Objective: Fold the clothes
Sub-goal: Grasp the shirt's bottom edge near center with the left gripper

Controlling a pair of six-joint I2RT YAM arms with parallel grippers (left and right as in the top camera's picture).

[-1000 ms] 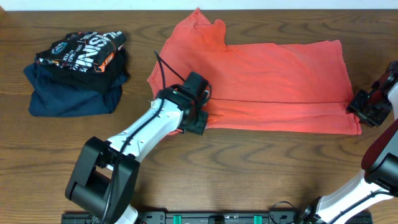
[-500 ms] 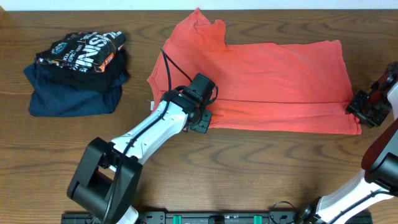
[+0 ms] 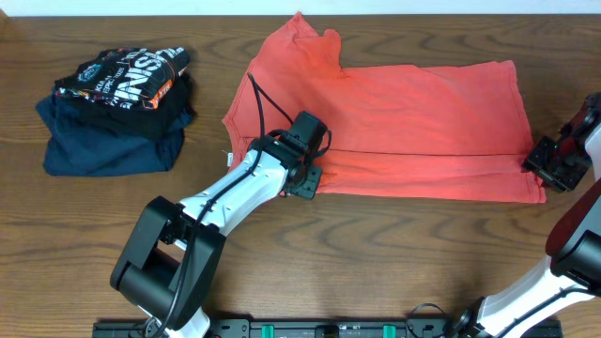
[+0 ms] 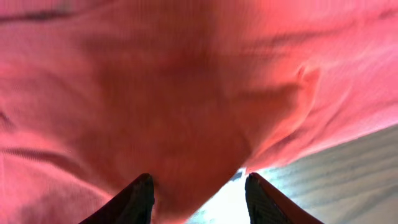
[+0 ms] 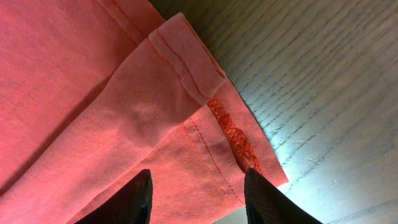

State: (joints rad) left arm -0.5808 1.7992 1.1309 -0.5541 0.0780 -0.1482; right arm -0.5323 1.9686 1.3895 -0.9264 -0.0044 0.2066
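Note:
The coral-red T-shirt [image 3: 404,122] lies folded lengthwise across the table's far middle, print hidden. My left gripper [image 3: 302,178] is open at the shirt's near-left edge, its fingers astride the red cloth [image 4: 186,112] there [image 4: 198,186]. My right gripper [image 3: 554,169] is open at the shirt's near-right corner, fingers [image 5: 198,186] over the hemmed corner [image 5: 186,68] where two layers of stitched hem overlap.
A black printed shirt [image 3: 127,75] lies on a folded navy garment [image 3: 108,145] at the far left. Bare wood table [image 3: 394,253] runs along the near side. The table's far edge is just beyond the shirt's sleeve.
The left gripper has moved slightly right and farther onto the shirt's near-left edge. The right arm has not moved.

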